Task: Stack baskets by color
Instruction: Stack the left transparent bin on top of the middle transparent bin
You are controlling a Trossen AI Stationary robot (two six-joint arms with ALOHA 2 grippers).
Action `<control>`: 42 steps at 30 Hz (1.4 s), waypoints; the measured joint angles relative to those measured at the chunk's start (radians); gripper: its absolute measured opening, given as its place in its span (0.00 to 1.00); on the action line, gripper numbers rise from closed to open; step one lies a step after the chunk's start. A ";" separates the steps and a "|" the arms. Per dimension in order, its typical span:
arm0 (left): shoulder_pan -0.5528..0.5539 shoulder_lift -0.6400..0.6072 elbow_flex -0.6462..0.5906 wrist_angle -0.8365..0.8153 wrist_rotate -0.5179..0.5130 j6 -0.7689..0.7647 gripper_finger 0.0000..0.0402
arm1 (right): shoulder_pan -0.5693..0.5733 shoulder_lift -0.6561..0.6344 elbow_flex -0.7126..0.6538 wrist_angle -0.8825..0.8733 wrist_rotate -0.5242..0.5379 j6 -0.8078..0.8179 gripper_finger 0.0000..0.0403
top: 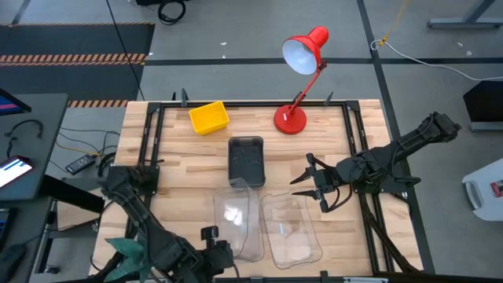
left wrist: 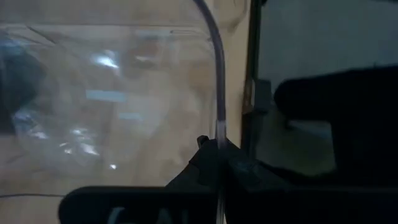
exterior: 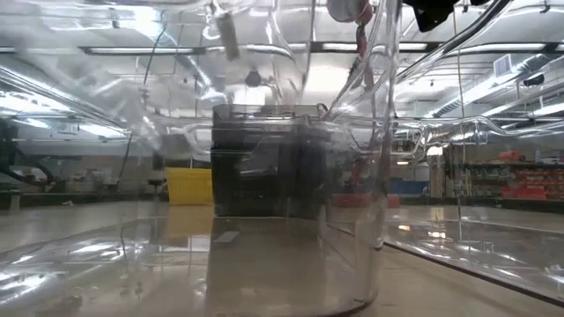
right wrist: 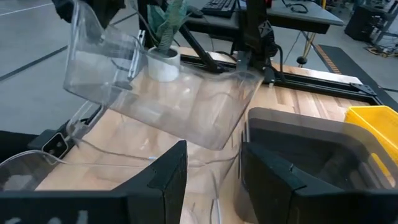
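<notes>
Your left gripper sits at the near edge of the desk, jaws pinched together on the rim of a clear bin. That bin is tipped up, its near end lifted, its far end down by the grey bin. A second clear bin lies flat just to its right. Your right gripper hovers beside the grey bin and over the flat clear bin's far end, jaws spread, nothing between them.

The yellow bin sits apart at the far left, near the red lamp.

Handling, as a judgement: these clear bins look light, thin-walled and stiff, but slick. A rim pinch at one end lets the bin swing and twist, so expect it to pivot in your jaws. Grip on a straight stretch of rim, not a rounded corner, and nest it level or it may wedge.

Now the views. From above you get the layout, but the tilt is hard to read. The right wrist view shows it plainly: the held bin hangs slanted in the air above the desk. The left wrist view alone shows the rim running between the jaws. The low view is mostly clear plastic up close, with grey and yellow behind; how many bins are already nested, you cannot tell.
</notes>
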 joint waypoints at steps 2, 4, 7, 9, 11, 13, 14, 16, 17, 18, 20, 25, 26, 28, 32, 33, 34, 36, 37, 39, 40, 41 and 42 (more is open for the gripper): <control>0.007 0.011 0.001 -0.002 0.048 -0.009 0.01 | 0.007 0.000 0.000 -0.002 0.000 0.000 0.39; 0.010 0.024 0.001 -0.010 0.080 -0.029 0.01 | 0.014 0.000 0.000 -0.002 0.000 0.002 0.39; 0.015 0.036 0.001 -0.017 0.090 -0.049 0.01 | 0.022 0.000 0.000 -0.004 0.007 0.010 0.39; 0.020 0.040 0.001 -0.014 0.096 -0.057 0.03 | 0.028 0.000 0.000 -0.012 0.035 0.017 0.39; 0.020 0.041 0.001 -0.012 0.098 -0.064 0.06 | 0.033 0.000 0.000 -0.019 0.054 0.018 0.39; 0.024 0.040 0.001 -0.008 0.096 -0.070 0.12 | 0.037 0.000 0.000 -0.028 0.060 0.021 0.39; 0.025 0.040 0.001 -0.008 0.097 -0.071 0.15 | 0.039 0.000 0.000 -0.028 0.060 0.021 0.39; 0.028 0.040 0.001 -0.011 0.103 -0.072 0.22 | 0.043 0.000 0.000 -0.028 0.061 0.021 0.39; 0.031 0.040 0.001 -0.014 0.117 -0.072 0.26 | 0.046 0.000 0.000 -0.028 0.061 0.021 0.39; 0.034 0.039 0.001 -0.018 0.141 -0.071 0.29 | 0.047 0.000 0.000 -0.028 0.061 0.021 0.39; 0.044 0.031 0.001 -0.026 0.185 -0.072 0.34 | 0.050 0.000 0.000 -0.027 0.061 0.021 0.39; 0.058 -0.016 0.001 -0.053 0.206 -0.086 0.39 | 0.051 0.000 0.000 -0.027 0.061 0.021 0.39; 0.062 -0.022 0.001 -0.067 0.206 -0.088 0.39 | 0.051 0.000 0.000 -0.027 0.061 0.021 0.39; 0.063 -0.036 0.001 -0.126 0.206 -0.098 0.38 | 0.051 0.000 0.000 -0.026 0.061 0.021 0.39; 0.067 -0.054 0.002 -0.336 0.122 -0.125 0.36 | 0.050 0.000 0.000 -0.026 0.061 0.020 0.39; 0.068 -0.053 0.002 -0.398 0.083 -0.150 0.36 | 0.050 0.000 0.000 -0.026 0.061 0.019 0.39; 0.070 -0.050 0.001 -0.454 0.047 -0.182 0.36 | 0.050 0.000 0.000 -0.026 0.061 0.019 0.39; 0.085 -0.050 -0.020 -0.434 0.000 -0.177 0.36 | 0.050 0.000 0.000 -0.025 0.061 0.019 0.39; 0.092 -0.053 -0.035 -0.418 -0.007 -0.155 0.35 | 0.050 0.000 0.000 -0.024 0.061 0.019 0.39; 0.114 -0.053 -0.051 -0.439 0.014 -0.134 0.35 | 0.051 0.000 0.000 -0.019 0.061 0.020 0.39; 0.129 -0.058 -0.072 -0.444 0.036 -0.133 0.35 | 0.051 0.000 0.000 -0.018 0.060 0.023 0.39; 0.144 -0.062 -0.099 -0.449 0.058 -0.122 0.35 | 0.052 0.000 0.000 -0.018 0.058 0.023 0.39; 0.153 -0.069 -0.131 -0.447 0.070 -0.112 0.35 | 0.054 0.000 0.000 -0.017 0.057 0.024 0.39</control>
